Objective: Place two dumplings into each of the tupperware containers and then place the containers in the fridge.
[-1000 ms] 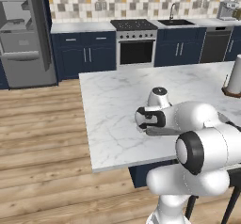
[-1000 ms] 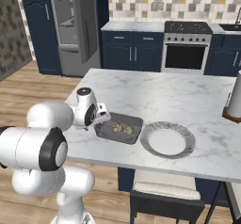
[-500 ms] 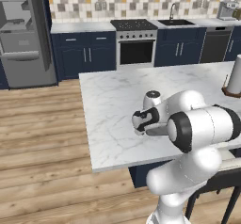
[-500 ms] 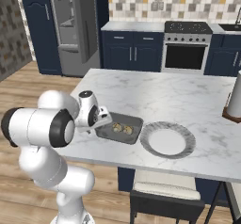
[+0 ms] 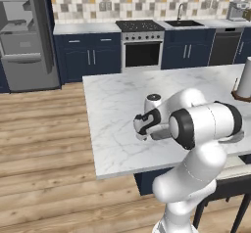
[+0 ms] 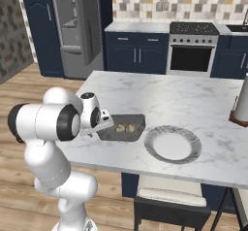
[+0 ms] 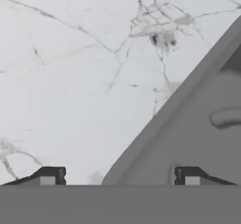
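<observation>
A dark grey tupperware container (image 6: pixel 137 121) lies on the marble island with two dumplings (image 6: pixel 119 127) side by side in it. My gripper (image 6: pixel 103 123) is at the container's left end, low over the counter. In the hand view the container's raised rim (image 7: pixel 188 124) runs diagonally between the two fingertips (image 7: pixel 48 178), which stand wide apart, so the gripper (image 7: pixel 117 180) is open astride the rim. In the left base view my hand (image 5: pixel 143 125) hides the container. The fridge (image 5: pixel 23 41) stands at the far left with its door open, also seen as the fridge (image 6: pixel 71 26).
A round pale plate (image 6: pixel 151 139) lies just right of the container near the island's front edge. A tall pale cylinder on a brown base (image 6: pixel 241 105) stands at the island's right end. A stool (image 6: pixel 169 203) sits below the front edge. Oven (image 5: pixel 142 51) at the back.
The arm's elbow has swung in towards the island while the hand has stayed low at the container's left end. The container has turned, its right end towards the back, and the dumplings have moved with it.
</observation>
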